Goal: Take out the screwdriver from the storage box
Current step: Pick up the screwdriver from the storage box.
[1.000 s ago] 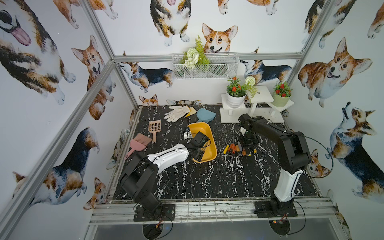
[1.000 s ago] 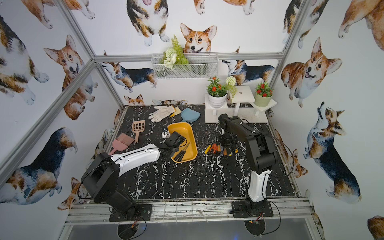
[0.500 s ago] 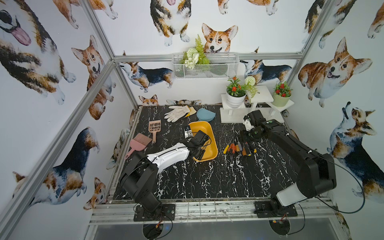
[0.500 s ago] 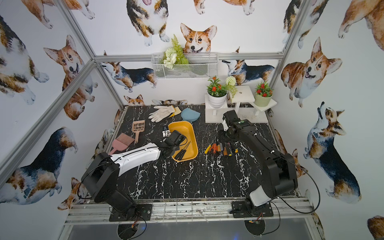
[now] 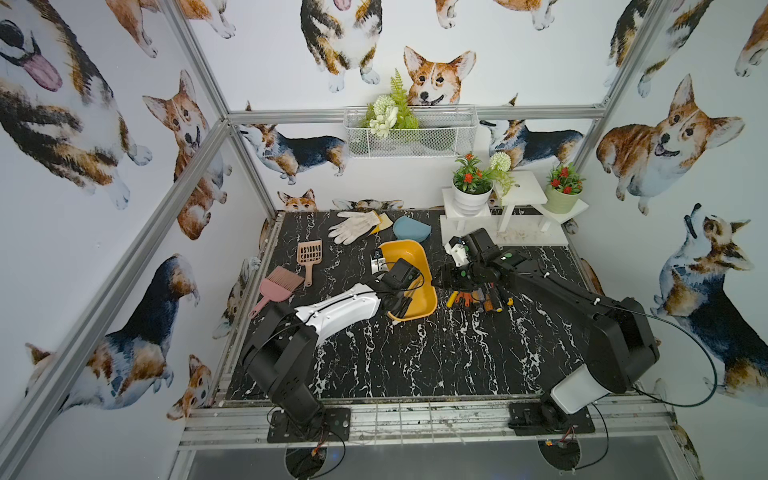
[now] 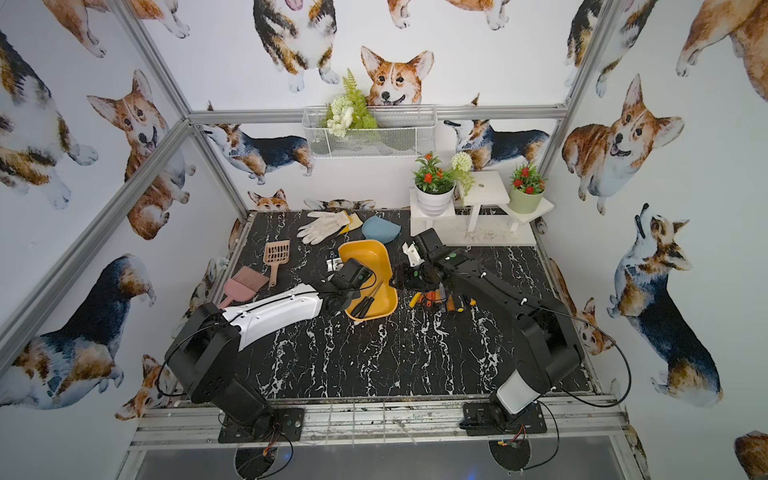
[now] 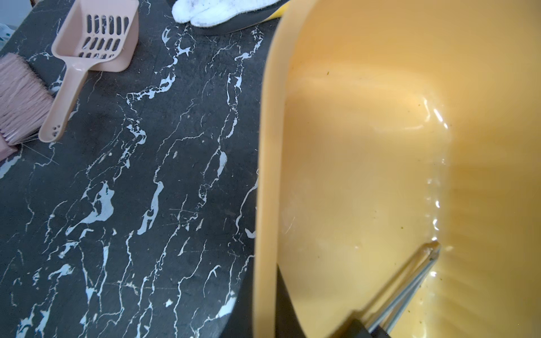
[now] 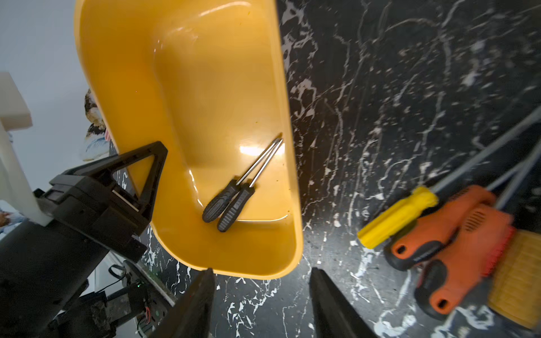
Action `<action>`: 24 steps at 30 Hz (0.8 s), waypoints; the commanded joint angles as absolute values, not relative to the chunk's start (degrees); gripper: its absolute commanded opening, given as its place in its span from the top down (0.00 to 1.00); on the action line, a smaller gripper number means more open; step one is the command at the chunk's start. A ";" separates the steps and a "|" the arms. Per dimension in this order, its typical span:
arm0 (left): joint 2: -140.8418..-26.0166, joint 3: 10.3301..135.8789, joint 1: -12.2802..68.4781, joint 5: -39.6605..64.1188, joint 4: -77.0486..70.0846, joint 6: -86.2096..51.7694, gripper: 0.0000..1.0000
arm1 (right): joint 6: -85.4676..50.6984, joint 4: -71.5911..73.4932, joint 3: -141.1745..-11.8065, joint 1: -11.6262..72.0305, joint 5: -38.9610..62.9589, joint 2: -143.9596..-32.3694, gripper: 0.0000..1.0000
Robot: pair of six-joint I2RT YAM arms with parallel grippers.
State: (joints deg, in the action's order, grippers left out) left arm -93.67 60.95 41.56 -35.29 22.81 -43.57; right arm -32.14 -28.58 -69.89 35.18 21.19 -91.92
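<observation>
Over on the left, the left end effector (image 8: pixel 149 149) is clamping the storage box (image 8: pixel 117 73) rim, two black screwdrivers (image 8: pixel 231 202) lying side by side inside. Now the right end effector (image 8: pixel 262 272) is swinging over from the tool pile (image 8: pixel 439 228), jaws partway apart and empty, so it's probably lining up a pick. Those screwdrivers are sitting just past its tips.

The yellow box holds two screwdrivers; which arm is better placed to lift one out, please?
Likely right: the right gripper hangs open and empty beside the box; the left gripper clamps its rim.
</observation>
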 commanded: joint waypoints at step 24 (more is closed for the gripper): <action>-91.43 59.95 41.69 -35.80 21.87 -44.89 1.00 | -50.84 -16.88 -74.91 42.98 19.78 -109.89 0.40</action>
State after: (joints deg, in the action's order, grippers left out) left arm -92.14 60.07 41.60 -35.55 22.92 -43.86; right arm -49.25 -18.90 -73.95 42.52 20.93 -108.66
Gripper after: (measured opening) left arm 0.099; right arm 0.605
